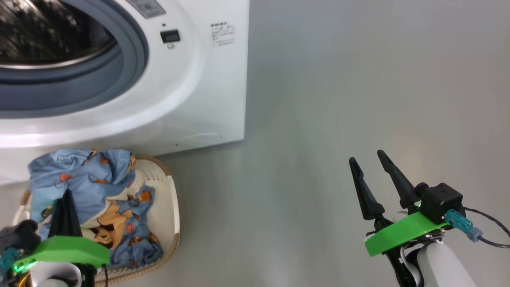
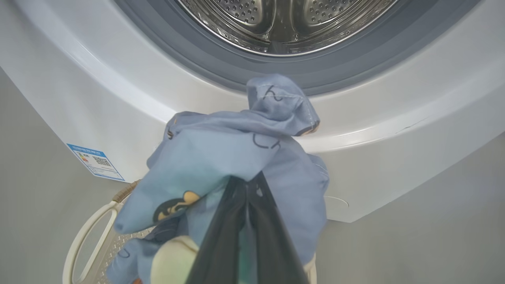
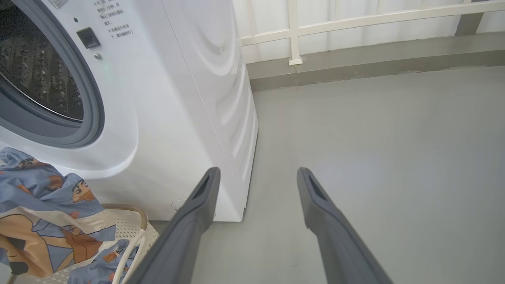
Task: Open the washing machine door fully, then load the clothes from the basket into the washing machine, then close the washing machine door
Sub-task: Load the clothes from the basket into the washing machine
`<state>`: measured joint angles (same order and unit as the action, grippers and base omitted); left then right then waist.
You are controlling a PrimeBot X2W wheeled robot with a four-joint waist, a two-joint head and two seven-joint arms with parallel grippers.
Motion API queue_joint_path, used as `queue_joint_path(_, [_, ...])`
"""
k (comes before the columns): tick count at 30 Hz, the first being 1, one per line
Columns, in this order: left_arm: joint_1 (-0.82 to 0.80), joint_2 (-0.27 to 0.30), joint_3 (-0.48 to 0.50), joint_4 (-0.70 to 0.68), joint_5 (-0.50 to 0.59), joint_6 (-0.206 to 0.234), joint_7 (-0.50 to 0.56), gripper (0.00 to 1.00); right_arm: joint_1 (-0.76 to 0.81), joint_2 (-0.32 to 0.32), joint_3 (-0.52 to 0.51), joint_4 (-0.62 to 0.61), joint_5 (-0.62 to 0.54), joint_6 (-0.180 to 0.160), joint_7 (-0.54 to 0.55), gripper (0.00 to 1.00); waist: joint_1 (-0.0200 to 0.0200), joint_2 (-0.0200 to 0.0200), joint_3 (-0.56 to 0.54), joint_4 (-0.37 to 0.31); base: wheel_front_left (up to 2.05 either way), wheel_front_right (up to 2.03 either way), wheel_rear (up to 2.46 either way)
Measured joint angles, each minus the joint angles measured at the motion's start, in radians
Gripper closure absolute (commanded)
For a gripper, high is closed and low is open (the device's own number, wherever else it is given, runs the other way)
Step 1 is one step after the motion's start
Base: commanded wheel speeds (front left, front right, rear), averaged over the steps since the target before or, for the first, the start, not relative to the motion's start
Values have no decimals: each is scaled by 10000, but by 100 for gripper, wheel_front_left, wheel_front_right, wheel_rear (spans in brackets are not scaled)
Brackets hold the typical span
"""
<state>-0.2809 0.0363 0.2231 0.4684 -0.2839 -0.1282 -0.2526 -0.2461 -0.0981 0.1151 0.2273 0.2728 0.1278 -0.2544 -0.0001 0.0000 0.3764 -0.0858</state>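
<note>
The white washing machine [image 1: 199,87] stands at the upper left, its steel drum [image 2: 276,19] showing inside the grey gasket [image 2: 221,59]. Its door is out of view. In front of it sits the cream basket [image 1: 173,207], holding the light blue cartoon-print clothes [image 1: 87,179]. My left gripper [image 1: 67,195] is over the basket and shut on the clothes [image 2: 221,157], a bunch of which rises ahead of the machine's lower front. My right gripper [image 1: 366,157] hangs open over bare floor, well to the right of the machine, with nothing between its fingers [image 3: 197,205].
Grey floor [image 1: 338,99] stretches to the right of the machine. A white railing and a low kerb [image 3: 355,59] run behind it. A blue label [image 2: 96,161] and a small round flap [image 2: 335,203] mark the machine's lower front.
</note>
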Motion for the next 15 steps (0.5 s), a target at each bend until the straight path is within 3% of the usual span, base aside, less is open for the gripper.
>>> queue_joint_path(15, [1968,-46,-228,-2571,345,107,-27,100,767,90,-268,125,-669,0,0,0,0,0,-1825,-181,0,0,0])
